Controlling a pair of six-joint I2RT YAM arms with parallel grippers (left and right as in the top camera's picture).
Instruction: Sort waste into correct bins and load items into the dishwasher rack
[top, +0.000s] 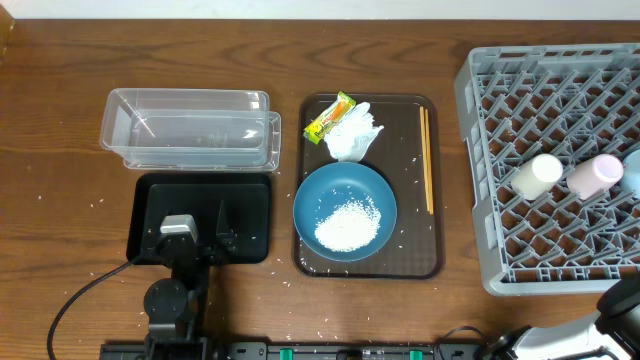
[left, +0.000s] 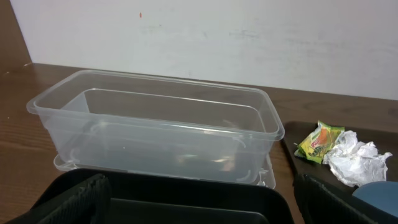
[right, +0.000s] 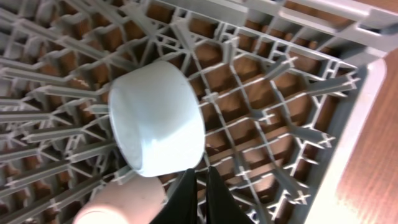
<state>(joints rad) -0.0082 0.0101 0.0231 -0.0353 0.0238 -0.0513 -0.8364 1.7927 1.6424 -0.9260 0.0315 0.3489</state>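
Observation:
A large blue bowl (top: 345, 211) holding a heap of white rice (top: 347, 226) sits on the brown tray. Behind it lie a crumpled tissue (top: 353, 132) and a snack wrapper (top: 330, 117); both also show in the left wrist view, the tissue (left: 357, 158) and the wrapper (left: 319, 141). Chopsticks (top: 427, 160) lie along the tray's right side. The grey rack (top: 480, 130) holds a white cup (top: 537, 175), a pink cup (top: 595, 175) and a light-blue cup (right: 155, 127). My left gripper (top: 222, 232) is open and empty over the black tray (top: 150, 205), facing the clear tub (left: 155, 124). My right gripper (right: 202, 186) is shut and empty above the rack (right: 280, 118), next to the light-blue and pink cups (right: 121, 204).
The brown serving tray (top: 432, 255) lies between the bins and the rack. The clear tub (top: 190, 130) stands behind the black tray. Stray rice grains dot the table near its front edge. My right arm (top: 600, 325) shows at the bottom right corner.

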